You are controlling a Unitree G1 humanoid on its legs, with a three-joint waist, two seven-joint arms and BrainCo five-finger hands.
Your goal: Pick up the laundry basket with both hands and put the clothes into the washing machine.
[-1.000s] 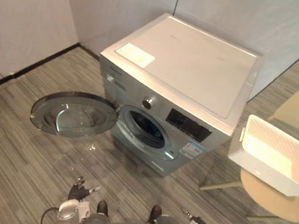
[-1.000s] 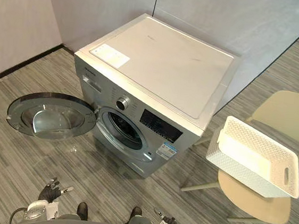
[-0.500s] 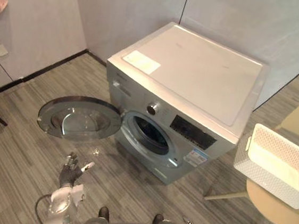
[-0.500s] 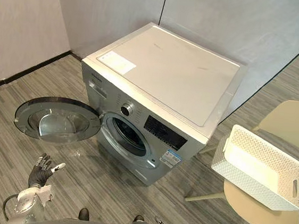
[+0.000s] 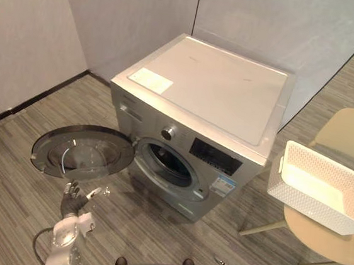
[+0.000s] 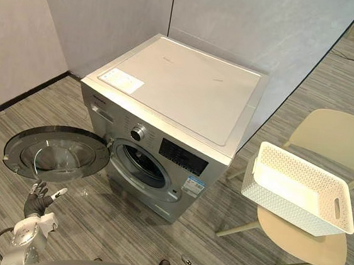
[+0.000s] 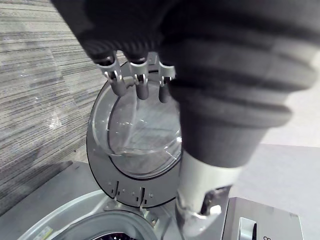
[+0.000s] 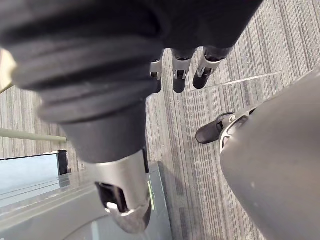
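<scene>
The basket (image 5: 322, 193) sits tilted on a chair (image 5: 333, 242) at 3 o'clock from the washer (image 5: 213, 92), and neither hand touches it. Its inside looks bare and no clothes show. The washer door (image 5: 83, 153) lies swung wide at 9 o'clock, and the drum is too dark to read.

The left hand (image 5: 71, 200) hangs low at 7 o'clock, just short of the door, with its fingers loose and spread, holding nothing. The right hand (image 8: 179, 80) hangs over the floor at 5 o'clock, its fingers likewise relaxed and empty.

I judge the clothes already loaded, with the robot facing the washer and not the basket. The next move calls for the left hand to go to the open door at 9 o'clock. That hand must then push the door shut, while the empty basket stays on the chair.
</scene>
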